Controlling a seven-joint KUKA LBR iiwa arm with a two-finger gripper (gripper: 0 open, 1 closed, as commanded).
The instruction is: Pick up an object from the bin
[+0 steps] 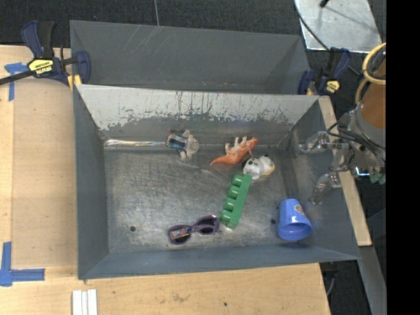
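My gripper hangs over the sloping right wall of the bin, open, with nothing between its metal fingers. Below it, in the front right corner, a blue cup lies on its side. To its left lies a small white and yellow toy, apart from the fingers. An orange toy animal sits just beyond that, near the back wall. A green studded brick lies slantwise in the middle of the floor.
Purple sunglasses lie near the front wall, touching the green brick's lower end. A small grey and blue figure lies at the back left, beside a clear rod. The arm enters from the right, above the rim.
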